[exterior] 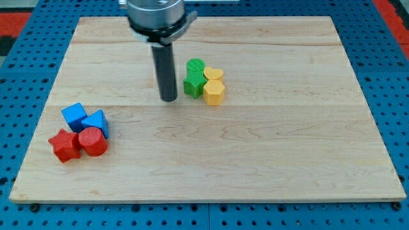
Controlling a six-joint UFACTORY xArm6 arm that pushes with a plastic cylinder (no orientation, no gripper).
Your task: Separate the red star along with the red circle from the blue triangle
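Note:
The red star (64, 145) and the red circle (93, 141) lie side by side near the board's lower left. The blue triangle (96, 122) sits just above the red circle and touches it. A blue cube (74, 115) lies to the triangle's left, above the red star. My tip (169, 98) rests on the board at centre top, well to the upper right of this cluster and apart from it.
A second cluster sits just right of my tip: a green circle (195, 66), a green star (193, 85), a yellow heart (213, 74) and a yellow hexagon (214, 92). The wooden board (268, 160) lies on a blue pegboard surface.

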